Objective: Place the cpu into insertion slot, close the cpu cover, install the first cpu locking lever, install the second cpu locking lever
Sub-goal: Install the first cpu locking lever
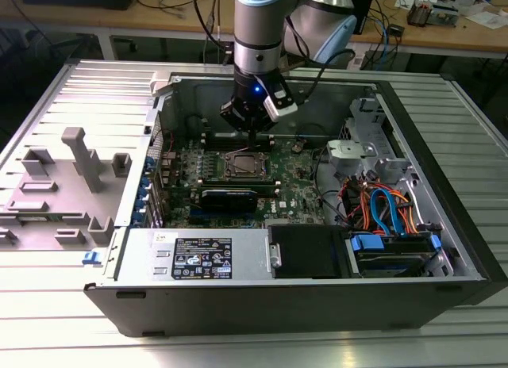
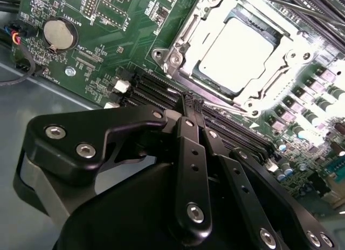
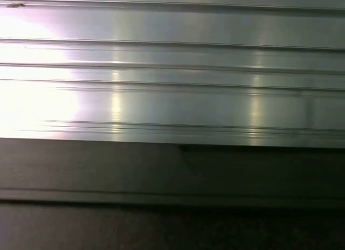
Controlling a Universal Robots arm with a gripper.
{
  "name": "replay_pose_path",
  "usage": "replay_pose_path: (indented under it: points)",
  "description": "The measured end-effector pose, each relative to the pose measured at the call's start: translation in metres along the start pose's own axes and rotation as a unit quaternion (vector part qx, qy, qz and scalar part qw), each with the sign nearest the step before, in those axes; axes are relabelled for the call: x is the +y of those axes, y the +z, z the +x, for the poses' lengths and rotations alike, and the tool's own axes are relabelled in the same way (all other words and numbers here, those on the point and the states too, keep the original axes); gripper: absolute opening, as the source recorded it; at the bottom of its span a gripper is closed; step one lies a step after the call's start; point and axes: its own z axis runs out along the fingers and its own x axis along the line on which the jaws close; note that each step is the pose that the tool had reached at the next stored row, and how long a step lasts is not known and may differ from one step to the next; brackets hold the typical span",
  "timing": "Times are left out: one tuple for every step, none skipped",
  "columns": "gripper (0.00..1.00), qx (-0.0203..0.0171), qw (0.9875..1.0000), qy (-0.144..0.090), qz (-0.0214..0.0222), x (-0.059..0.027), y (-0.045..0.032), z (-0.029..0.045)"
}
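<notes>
One closed pincer (image 2: 191, 105) just beside the cpu cover (image 2: 186, 48) rim

Exterior view looks down on the whole computer case (image 1: 333, 102); second wrist view, close behind the gripper (image 2: 191, 104), shares its insertion slot (image 2: 173, 58).

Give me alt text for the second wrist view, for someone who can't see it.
The gripper, black fingers shut and empty, hangs above a green motherboard near the black memory slots. Beyond its tips the cpu sits in the insertion slot, framed by the silvery cpu cover.
</notes>
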Motion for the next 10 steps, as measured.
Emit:
replay_pose_path:
  points:
    - [0.11,0.0,1.0,0.0,0.0,0.0,0.0007,-0.0005]
    - [0.11,0.0,1.0,0.0,0.0,-0.0001,0.0016,-0.0013]
    - [0.11,0.0001,1.0,0.0,0.0001,-0.0001,0.0018,-0.0017]
    - [0.11,0.0001,1.0,0.0,0.0002,-0.0002,0.0018,-0.0022]
    - [0.11,0.0001,1.0,0.0,0.0001,-0.0002,0.0018,-0.0026]
    - [0.11,0.0,1.0,0.0,0.0,-0.0001,0.0019,-0.0026]
    - [0.11,0.0,1.0,0.0,0.0,-0.0001,0.0019,-0.0027]
    - [0.11,0.0,1.0,0.0,0.0001,-0.0001,0.002,-0.0028]
    - [0.11,0.0,1.0,0.0,-0.0001,-0.0001,0.0024,-0.0029]
    - [0.11,-0.0002,1.0,0.0,-0.0002,-0.0001,0.0029,-0.0029]
